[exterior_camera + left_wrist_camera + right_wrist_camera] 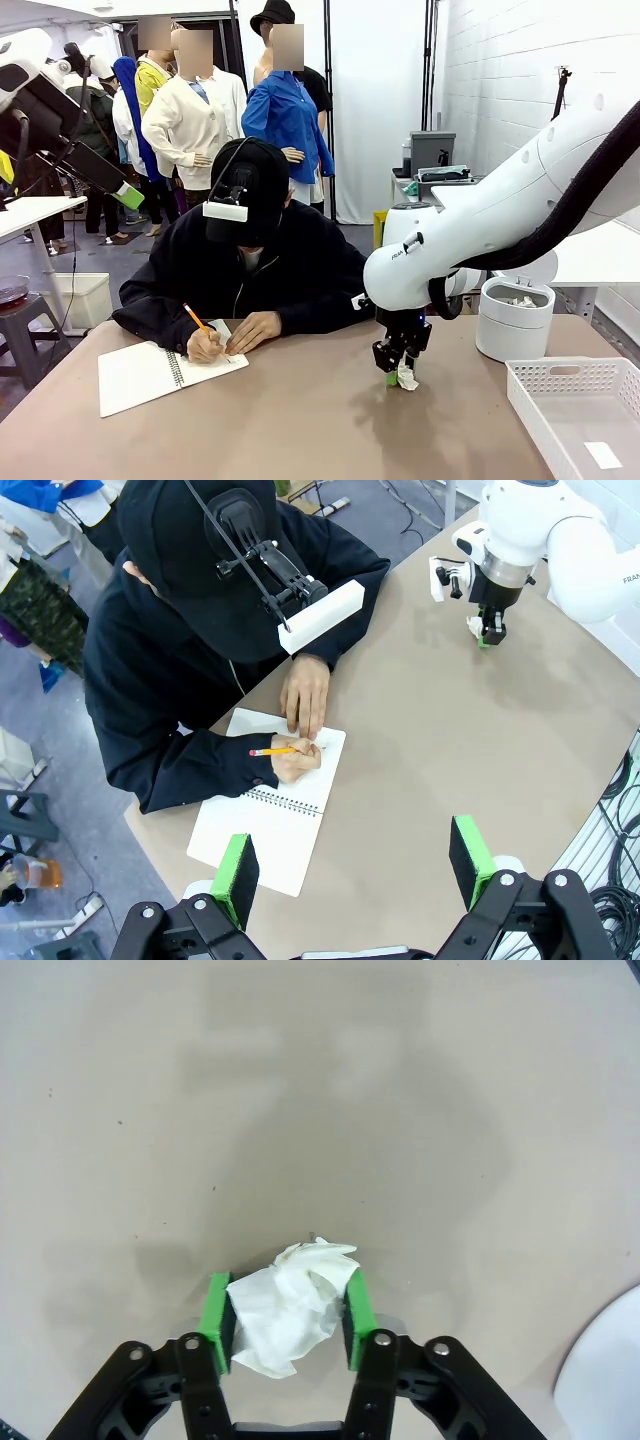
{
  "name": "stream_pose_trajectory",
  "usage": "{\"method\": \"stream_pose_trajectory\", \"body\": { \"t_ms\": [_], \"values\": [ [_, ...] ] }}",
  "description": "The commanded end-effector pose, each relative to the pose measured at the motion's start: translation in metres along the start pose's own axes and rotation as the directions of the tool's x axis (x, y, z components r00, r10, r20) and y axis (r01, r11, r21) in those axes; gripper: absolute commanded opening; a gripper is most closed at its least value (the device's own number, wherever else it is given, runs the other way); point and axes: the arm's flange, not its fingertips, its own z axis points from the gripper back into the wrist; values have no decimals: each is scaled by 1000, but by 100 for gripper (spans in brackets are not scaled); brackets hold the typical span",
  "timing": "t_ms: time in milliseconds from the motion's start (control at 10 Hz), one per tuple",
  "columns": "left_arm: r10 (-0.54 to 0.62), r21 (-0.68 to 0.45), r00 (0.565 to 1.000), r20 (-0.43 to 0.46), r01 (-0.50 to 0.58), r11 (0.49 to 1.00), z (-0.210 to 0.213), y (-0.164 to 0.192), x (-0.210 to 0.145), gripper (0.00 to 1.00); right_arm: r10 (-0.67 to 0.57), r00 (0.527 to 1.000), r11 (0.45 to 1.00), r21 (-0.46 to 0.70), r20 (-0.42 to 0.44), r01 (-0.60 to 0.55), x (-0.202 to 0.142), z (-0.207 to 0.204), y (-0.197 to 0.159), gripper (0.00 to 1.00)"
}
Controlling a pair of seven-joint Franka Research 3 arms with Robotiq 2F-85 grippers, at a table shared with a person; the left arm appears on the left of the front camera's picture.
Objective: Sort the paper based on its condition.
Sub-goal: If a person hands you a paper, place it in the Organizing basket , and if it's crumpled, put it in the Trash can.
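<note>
At two o'clock on the table, one round white bin (pixel 512 330) holds crumpled scraps (pixel 520 300), too small to count. At four o'clock, one white lattice basket (pixel 560 375) holds one flat sheet (pixel 603 455). Toward three o'clock from the middle, the right gripper (pixel 398 374) squeezes one crumpled lump (pixel 290 1310) between both pads, down at the tabletop. The left gripper (pixel 355 855) hangs spread wide, empty.

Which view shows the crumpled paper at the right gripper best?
The right wrist view: the crumpled paper sits large between the right gripper's pads, creases visible. The front view shows a small white lump under the gripper; the left wrist view, a distant white speck.
</note>
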Motion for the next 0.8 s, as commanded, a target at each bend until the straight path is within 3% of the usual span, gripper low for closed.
{"method": "stream_pose_trajectory", "body": {
  "t_ms": [0, 400, 600, 700],
  "values": [
    [3, -1, 1000, 3, -3, 1000, 1, 1, 0, 100, -12, 1000, 1000, 25, -10, 12, -7, 7, 1, 34],
    [3, -1, 1000, 3, -3, 1000, 1, 1, 0, 100, -31, 999, 999, 28, -44, 33, -7, 12, 0, 34],
    [3, -1, 1000, 3, -3, 1000, 1, 1, 0, 100, -23, 999, 999, 33, -31, 24, -8, 52, 3, 34],
    [3, -1, 1000, 3, -3, 1000, 1, 1, 0, 100, -12, 1000, 999, 43, -19, 12, -11, 94, 7, 34]
  ]
}}
